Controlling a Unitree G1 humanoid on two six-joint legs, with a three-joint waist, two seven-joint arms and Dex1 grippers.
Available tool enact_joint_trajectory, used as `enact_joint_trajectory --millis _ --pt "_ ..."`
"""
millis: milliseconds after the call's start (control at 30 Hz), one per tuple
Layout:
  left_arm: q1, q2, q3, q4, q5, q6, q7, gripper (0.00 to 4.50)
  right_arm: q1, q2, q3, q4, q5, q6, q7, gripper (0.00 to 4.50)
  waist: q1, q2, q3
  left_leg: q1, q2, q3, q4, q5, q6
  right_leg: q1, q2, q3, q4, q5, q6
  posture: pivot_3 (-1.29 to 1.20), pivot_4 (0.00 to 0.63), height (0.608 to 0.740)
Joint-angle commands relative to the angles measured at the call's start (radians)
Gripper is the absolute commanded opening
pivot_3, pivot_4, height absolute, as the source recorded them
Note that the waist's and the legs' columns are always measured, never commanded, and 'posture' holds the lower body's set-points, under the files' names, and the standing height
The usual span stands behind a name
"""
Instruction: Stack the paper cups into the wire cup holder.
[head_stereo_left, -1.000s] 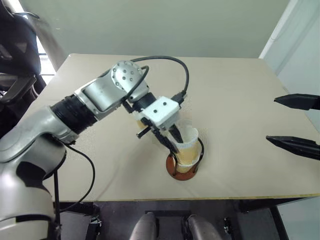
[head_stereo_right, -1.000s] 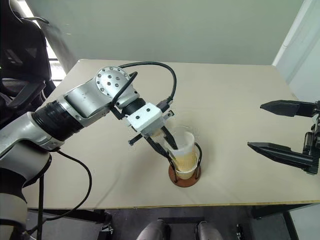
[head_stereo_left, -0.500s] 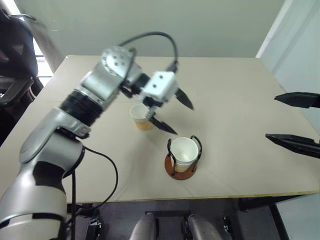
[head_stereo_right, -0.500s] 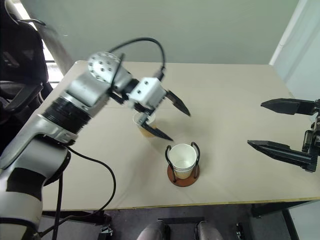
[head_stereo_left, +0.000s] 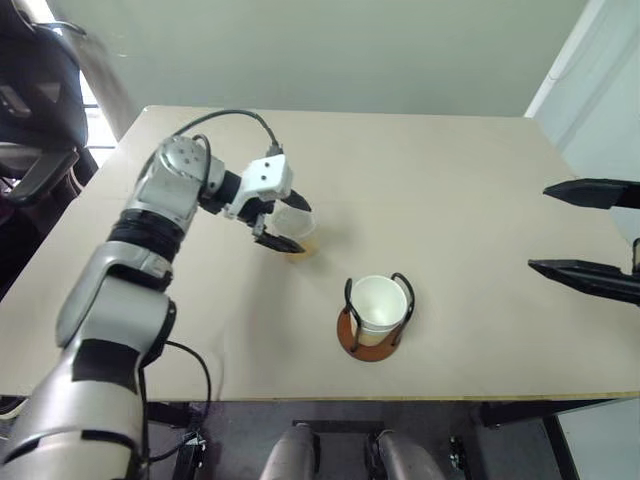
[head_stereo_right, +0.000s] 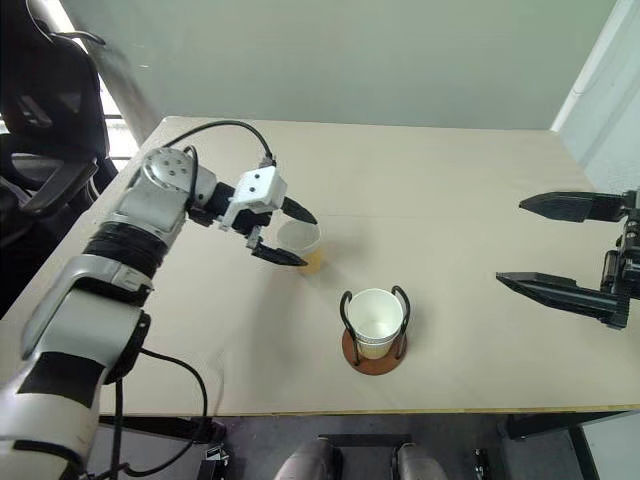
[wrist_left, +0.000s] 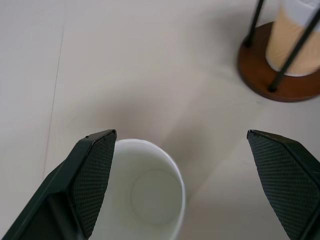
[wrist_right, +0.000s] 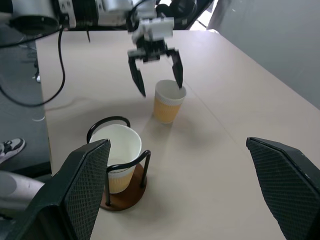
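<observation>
I see stacked paper cups (head_stereo_right: 374, 322) sitting inside the wire cup holder (head_stereo_right: 373, 355). Near it, my wide-open left gripper (head_stereo_right: 289, 233) straddles a loose empty cup (head_stereo_right: 300, 243); my right gripper (head_stereo_right: 540, 245) hangs wide open, well apart.

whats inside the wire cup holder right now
The wire cup holder has paper cups nested upright between its black loops, white inside showing. How many are stacked cannot be told, since the top cup covers those beneath.

Left gripper (wrist_left: 182, 165) was spread wide, one finger (wrist_left: 92, 172) beside an upright paper cup (wrist_left: 145, 200) on the table (wrist_left: 150, 70). Wire cup holder (wrist_left: 272, 75) stood apart, stacked cups (wrist_left: 295, 40) inside.
</observation>
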Motion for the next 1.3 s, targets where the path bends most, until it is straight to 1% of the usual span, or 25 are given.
enact_joint_trajectory --millis 33,67,167,267,333,500,533,600,667,733,867,933,1000,1033,1100,1233,1300 --pt "0.002 -0.027 0.037 0.062 0.064 -0.045 0.011 4.47 -0.008 -0.009 -0.02 -0.016 0.002 -0.004 -0.004 4.5 -0.001 0.0 0.0 0.0 0.0 0.0 0.0 0.0 0.0 0.0 0.0 0.0 0.0 0.0 0.0 0.0 0.15 0.74" --pt "0.003 -0.039 0.046 0.076 0.067 -0.047 0.004 4.47 -0.005 -0.01 -0.025 -0.017 0.002 0.0 -0.004 4.5 -0.002 0.0 0.0 0.0 0.0 0.001 0.001 0.0 0.001 0.0 0.0 0.0 0.0 0.0 0.0 0.0 0.15 0.74" --pt "0.002 -0.067 0.066 0.093 0.089 -0.059 -0.02 3.95 0.0 -0.015 -0.04 -0.022 0.0 0.011 -0.004 4.5 -0.002 0.0 0.0 0.0 0.0 0.001 0.001 0.0 0.001 0.0 0.0 0.0 0.0 0.0 0.0 0.0 0.15 0.74" --pt "-0.004 -0.088 0.078 0.126 0.132 -0.078 0.005 2.93 -0.002 -0.019 -0.056 -0.029 0.007 0.024 -0.008 4.5 -0.002 0.0 0.0 0.0 0.0 0.001 0.002 0.0 0.001 0.0 0.0 0.0 0.001 0.001 0.001 0.0 0.15 0.74" --pt "-0.004 -0.084 0.064 0.158 0.192 -0.127 0.059 2.13 -0.001 -0.017 -0.064 -0.033 0.008 0.031 -0.009 4.5 -0.004 0.0 0.0 0.0 0.0 0.001 0.002 0.0 0.001 0.0 0.0 0.001 0.001 0.001 0.001 0.0 0.15 0.74" --pt "0.003 -0.084 0.068 0.193 0.25 -0.169 0.086 0.35 0.001 -0.013 -0.081 -0.044 0.012 0.046 -0.012 4.5 -0.012 0.001 -0.001 0.004 0.0 0.002 0.002 0.0 0.001 0.003 0.0 0.002 0.001 0.001 0.001 0.0 0.15 0.74" --pt "0.007 -0.078 0.058 0.204 0.278 -0.187 0.114 0.05 0.003 -0.013 -0.085 -0.045 0.012 0.048 -0.01 4.5 -0.014 0.001 -0.001 0.004 0.0 0.002 0.002 0.0 0.001 0.003 0.001 0.002 0.001 0.001 0.001 0.0 0.15 0.74" --pt "0.013 -0.069 0.049 0.223 0.316 -0.211 0.145 0.05 0.006 -0.012 -0.09 -0.045 0.009 0.05 -0.006 4.5 -0.016 0.002 -0.001 0.006 0.0 0.002 0.002 0.0 0.001 0.004 0.001 0.002 0.001 0.001 0.001 0.0 0.15 0.74" --pt "0.015 -0.072 0.064 0.229 0.316 -0.213 0.141 0.05 0.008 -0.014 -0.089 -0.041 0.003 0.047 -0.001 4.5 -0.018 0.003 -0.002 0.009 0.0 0.002 0.002 0.0 0.001 0.008 0.001 0.003 0.001 0.001 0.001 0.0 0.15 0.74" --pt "0.013 -0.075 0.087 0.222 0.3 -0.21 0.118 0.05 0.006 -0.016 -0.083 -0.036 -0.003 0.042 0.003 4.5 -0.019 0.003 -0.002 0.013 0.0 0.003 0.001 -0.001 0.001 0.01 0.002 0.004 0.001 0.0 0.003 0.0 0.15 0.74" --pt "-0.002 -0.058 0.142 0.186 0.252 -0.186 0.036 0.05 0.0 -0.018 -0.068 -0.029 -0.008 0.032 0.008 4.5 -0.02 0.002 -0.001 0.013 0.0 0.003 0.001 0.0 0.001 0.01 0.002 0.005 0.001 -0.001 0.004 0.0 0.15 0.74" --pt "-0.012 -0.035 0.189 0.133 0.195 -0.118 -0.051 0.05 0.0 -0.019 -0.065 -0.024 -0.013 0.028 0.013 4.5 -0.021 0.002 -0.001 0.012 0.0 0.003 0.001 0.0 0.001 0.009 0.002 0.006 0.001 -0.001 0.003 0.0 0.15 0.74" --pt "-0.037 -0.011 0.233 0.083 0.155 -0.039 -0.082 0.05 0.0 -0.017 -0.054 -0.019 -0.022 0.019 0.018 4.5 -0.022 0.002 -0.001 0.009 0.0 0.004 0.001 0.001 0.001 0.005 0.003 0.006 0.001 0.0 0.002 0.0 0.15 0.74" --pt "-0.046 0.002 0.248 0.065 0.146 -0.017 -0.085 0.21 -0.003 -0.017 -0.046 -0.015 -0.025 0.013 0.019 4.5 -0.022 0.002 -0.001 0.007 0.0 0.004 0.002 0.001 0.001 0.003 0.003 0.007 0.001 0.004 0.003 0.0 0.15 0.74" --pt "-0.051 0.023 0.264 0.045 0.146 -0.013 -0.073 0.66 -0.011 -0.016 -0.026 -0.004 -0.032 -0.002 0.022 4.5 -0.022 0.002 -0.001 0.003 0.0 0.004 0.002 0.001 0.001 0.0 0.003 0.007 0.001 0.006 -0.001 0.0 0.15 0.74" --pt "-0.043 0.044 0.277 0.041 0.161 -0.02 -0.03 1.97 -0.022 -0.016 0.009 0.013 -0.05 -0.028 0.031 4.5 -0.015 0.002 -0.001 0.0 0.0 0.004 0.002 0.0 0.001 -0.002 0.002 0.008 0.0 0.005 0.002 0.0 0.15 0.74" --pt "-0.025 0.057 0.282 0.019 0.154 -0.002 -0.055 2.7 -0.028 -0.016 0.022 0.019 -0.056 -0.038 0.036 4.5 -0.014 0.002 -0.001 -0.001 0.0 0.004 0.002 0.0 0.002 -0.003 0.002 0.009 0.0 0.004 0.002 0.0 0.15 0.74"
